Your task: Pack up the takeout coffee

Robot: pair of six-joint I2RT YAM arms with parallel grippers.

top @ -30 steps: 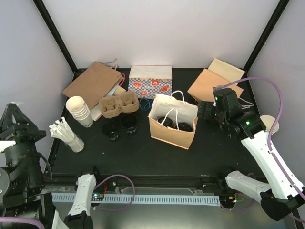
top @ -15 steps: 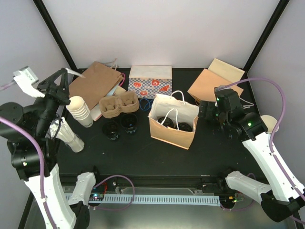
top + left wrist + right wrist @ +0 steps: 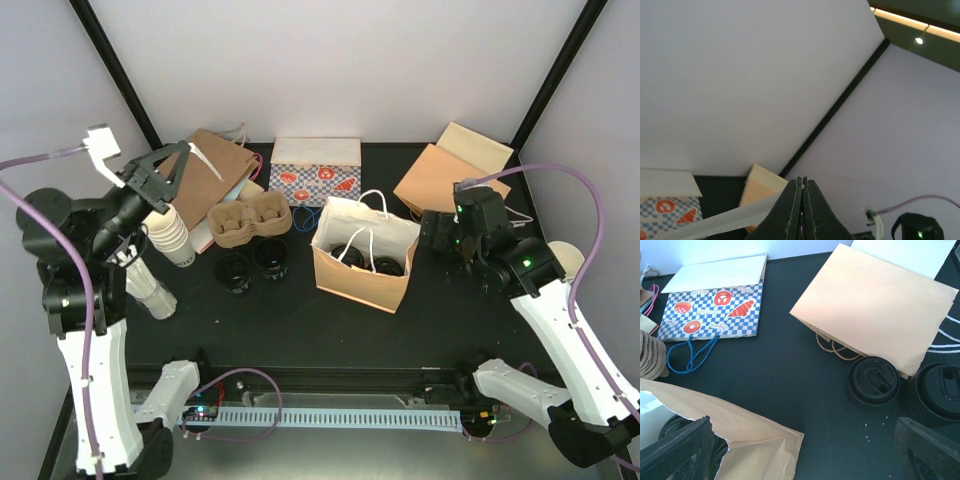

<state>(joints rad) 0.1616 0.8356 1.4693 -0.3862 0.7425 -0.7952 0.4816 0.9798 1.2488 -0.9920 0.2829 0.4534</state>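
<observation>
From above, the left gripper (image 3: 180, 152) is hanging shut over the table's (image 3: 300, 320) left edge, the right gripper (image 3: 426, 232) is gaping beside the open bag (image 3: 362, 280) holding two coffees (image 3: 350, 256), and two more coffees (image 3: 270, 255) are standing mid-table; in the left wrist view, the fingers (image 3: 792, 210) are pressing together; in the right wrist view, lidded coffees (image 3: 873, 380) are sitting against a flat kraft bag (image 3: 875, 305).

On my right wrist view, the round black-lidded coffee cup (image 3: 939, 396) at three o'clock is cut by the frame edge. At seven o'clock, the open brown paper bag (image 3: 755, 440) hides most of another black lid (image 3: 675, 424) inside.
</observation>
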